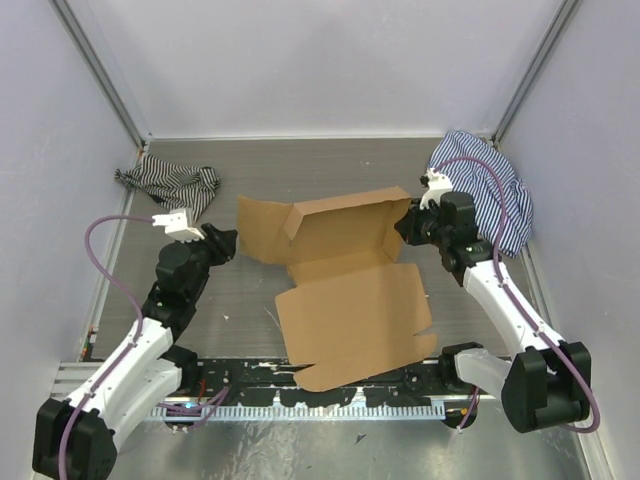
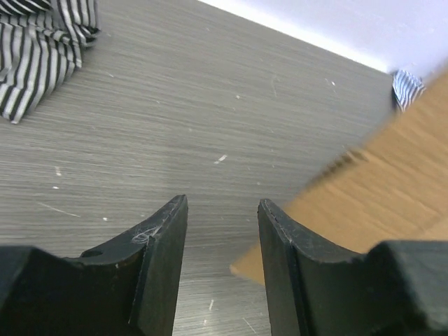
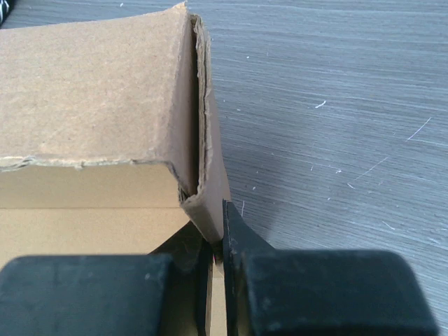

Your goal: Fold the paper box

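Here, right gripper (image 3: 217, 234) pinches the paper box (image 1: 350, 300) corner wall between its jaws; left gripper (image 2: 222, 206) jaws stand spread, empty.

Lab cell: white panels (image 1: 320, 60), aluminium framing (image 1: 100, 70).

paper box (image 1: 345, 300): plain brown cardboard, no print; the cut edges show a paler, fuzzy tan in the right wrist view
desk (image 1: 250, 300): grey, with fine streaked wood-grain lines and a few small white flecks
far-left cloth (image 1: 170, 185), at the desk's far left corner: black and white stripes
far-right cloth (image 1: 500, 190), at the desk's far right corner: thin blue and white stripes
left gripper (image 2: 222, 210): matt black, with a faint whitish scuff on one finger
right gripper (image 3: 217, 231): black
left arm (image 1: 140, 360): white shells, black joints
right arm (image 1: 510, 300): white shells, black joints
cables (image 1: 100, 235): purple
walls (image 1: 320, 60): plain pale lilac-white
strip (image 1: 320, 375) along the desk's near edge: black, blotched with white
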`<state>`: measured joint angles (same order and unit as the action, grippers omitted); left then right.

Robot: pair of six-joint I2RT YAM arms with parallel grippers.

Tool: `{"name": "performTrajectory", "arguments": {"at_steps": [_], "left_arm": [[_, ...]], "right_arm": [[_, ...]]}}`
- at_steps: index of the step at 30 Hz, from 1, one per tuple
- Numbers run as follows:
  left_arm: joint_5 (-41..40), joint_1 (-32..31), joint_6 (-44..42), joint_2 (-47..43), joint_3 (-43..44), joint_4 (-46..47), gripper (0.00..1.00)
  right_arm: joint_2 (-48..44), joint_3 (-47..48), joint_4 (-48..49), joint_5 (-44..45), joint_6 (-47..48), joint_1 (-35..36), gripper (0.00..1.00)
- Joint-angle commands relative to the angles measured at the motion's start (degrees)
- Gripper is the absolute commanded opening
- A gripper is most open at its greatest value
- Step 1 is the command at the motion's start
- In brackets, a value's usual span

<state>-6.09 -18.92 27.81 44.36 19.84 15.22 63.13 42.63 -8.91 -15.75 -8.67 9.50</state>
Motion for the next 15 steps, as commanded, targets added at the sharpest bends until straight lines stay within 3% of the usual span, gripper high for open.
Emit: {"name": "performTrajectory", "arguments": {"at_steps": [1, 4, 7, 15], "left_arm": [[-10.7, 0.2, -1.2, -5.5, 1.2, -3.3, 0.52], [-16.0, 0.2, -0.7, -8.9, 0.6, -5.0, 0.53], [-16.2, 0.2, -1.0, -9.8, 1.1, -5.2, 0.53], [1.2, 0.3, -2.7, -4.5, 1.4, 4.9, 0.53]], "right_arm": [[-3.4, 3.2, 0.2, -1.7, 0.3, -0.6, 0.01], [-4.1, 3.5, -0.5, -2.5, 0.4, -0.6, 0.01], [-4.8, 3.6, -0.8, -4.7, 0.5, -0.6, 0.01], [-7.1, 4.1, -2.0, -12.4, 1.1, -0.7, 0.01]]}}
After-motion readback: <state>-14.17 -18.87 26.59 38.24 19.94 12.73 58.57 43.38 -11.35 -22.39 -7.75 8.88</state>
